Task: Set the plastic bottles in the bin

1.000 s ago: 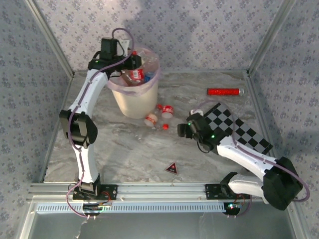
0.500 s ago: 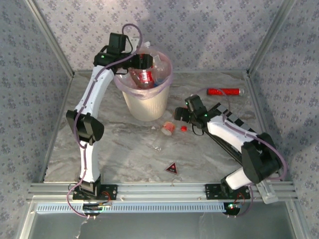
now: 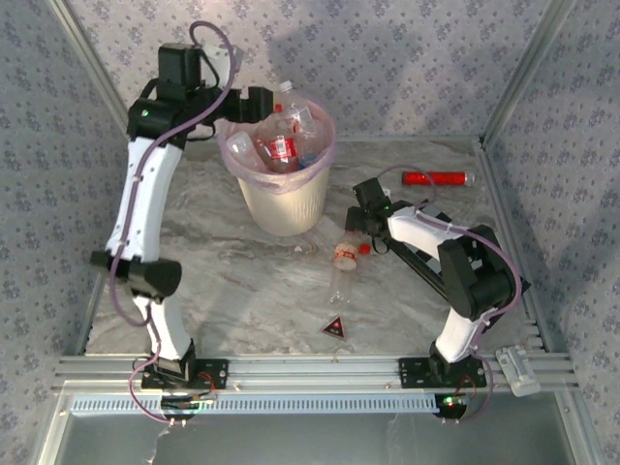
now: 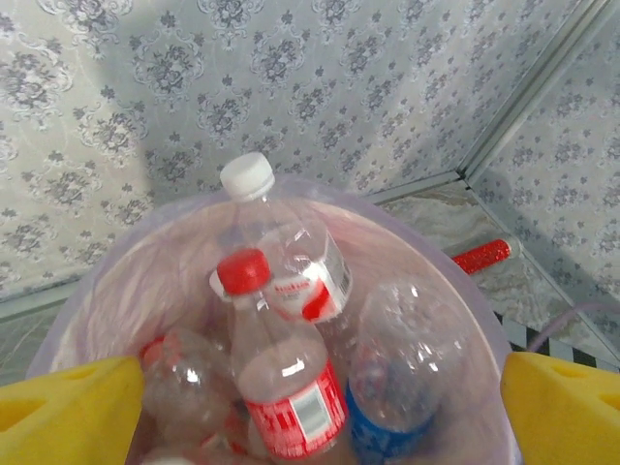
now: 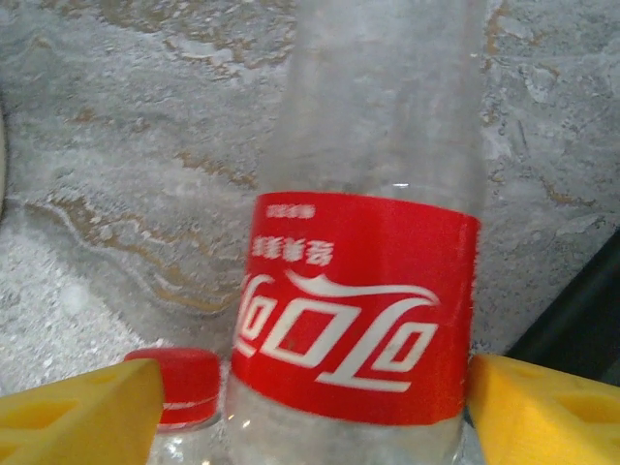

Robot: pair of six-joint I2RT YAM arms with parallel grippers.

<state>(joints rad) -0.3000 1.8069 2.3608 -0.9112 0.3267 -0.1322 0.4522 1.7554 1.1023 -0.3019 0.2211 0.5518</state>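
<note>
The right gripper (image 3: pixel 359 227) is nearer: its yellow fingers (image 5: pixel 82 407) stand apart either side of a red-labelled bottle (image 5: pixel 358 291) lying on the table (image 3: pixel 242 281) beside the bin (image 3: pixel 281 203), its length running straight away from them. Whether they touch it yet is unclear; its far end is cut off, and a red cap (image 5: pixel 179 383) sits by one finger. The left gripper (image 3: pixel 254 103) hangs spread and empty over the bin's heaped bottles (image 4: pixel 291 387).

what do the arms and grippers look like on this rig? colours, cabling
Left arm and right arm: white link shells, black joint housings, a lilac cable running along each, a green light near each wrist. The fingers are blocky yellow pads.
</note>
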